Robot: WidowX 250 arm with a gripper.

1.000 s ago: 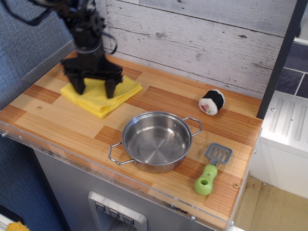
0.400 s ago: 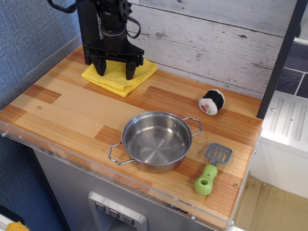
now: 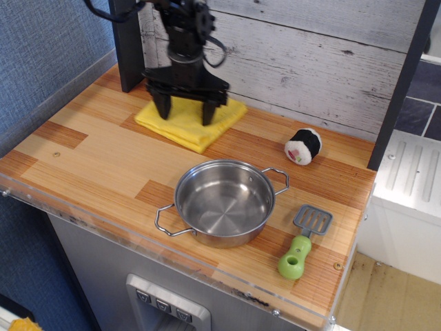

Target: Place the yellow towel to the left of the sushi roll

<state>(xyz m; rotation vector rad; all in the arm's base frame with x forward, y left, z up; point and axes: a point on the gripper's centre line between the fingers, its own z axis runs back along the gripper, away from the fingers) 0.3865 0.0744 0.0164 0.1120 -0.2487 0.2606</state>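
Note:
The yellow towel (image 3: pixel 193 125) lies flat on the wooden counter near the back wall, left of centre. My black gripper (image 3: pixel 185 112) stands upright right over it. Its two fingers (image 3: pixel 164 109) are spread wide apart and their tips rest on the cloth's back half. The sushi roll (image 3: pixel 303 146), black wrap with a white and pink end, lies on the counter to the right of the towel, with a clear gap of wood between them.
A steel pot (image 3: pixel 224 202) with two handles stands at the front middle. A spatula with a green handle (image 3: pixel 301 245) lies front right. A dark post (image 3: pixel 129 48) stands behind the gripper. The counter's front edge (image 3: pixel 172 255) has a clear rim.
The gripper and the towel under it have moved together, first from the left towards the back wall, then right towards the sushi roll. The fingers stayed spread.

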